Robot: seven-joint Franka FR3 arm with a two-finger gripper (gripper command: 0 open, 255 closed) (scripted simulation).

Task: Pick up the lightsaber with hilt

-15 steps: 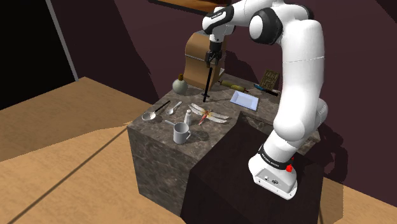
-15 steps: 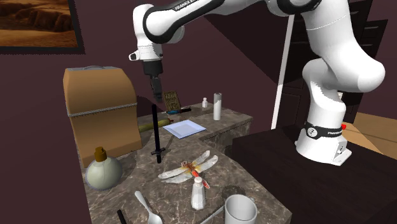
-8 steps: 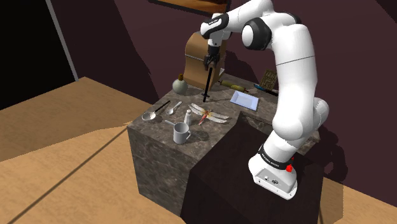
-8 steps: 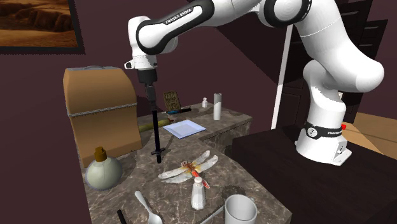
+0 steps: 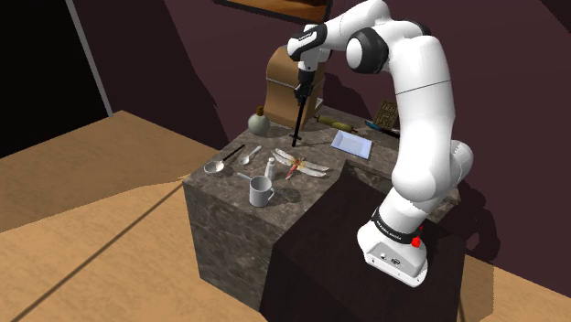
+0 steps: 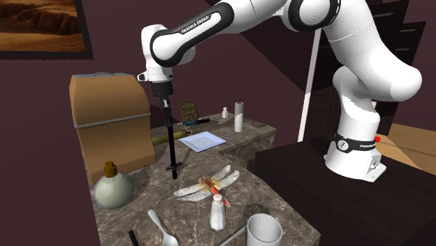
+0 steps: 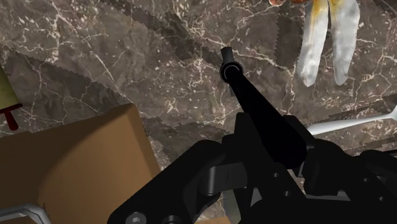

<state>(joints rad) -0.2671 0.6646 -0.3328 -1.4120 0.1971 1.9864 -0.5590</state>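
Note:
The lightsaber (image 6: 170, 143) is a thin black rod standing upright on the marble table (image 6: 244, 175), with its cross-shaped hilt end resting on the tabletop. My gripper (image 6: 165, 105) sits at the rod's upper end and is shut on it. From the shoulder view the gripper (image 5: 301, 91) hangs straight above the lightsaber (image 5: 296, 123). Through the wrist camera the lightsaber (image 7: 245, 89) runs out from between my fingers (image 7: 210, 172) down toward the marble, and my gripper (image 7: 273, 153) clasps it.
A brown box (image 6: 112, 119) stands just behind the rod and a round flask (image 6: 114, 187) beside it. A dragonfly figure (image 6: 209, 183), shaker (image 6: 218, 210), mug (image 6: 264, 229) and spoon (image 6: 161, 227) lie in front. A pale flat sheet (image 6: 202, 141) and white bottle (image 6: 238, 115) sit further back.
The hand moved down onto the rod's top, and the fingers closed on it. The lightsaber has not moved.

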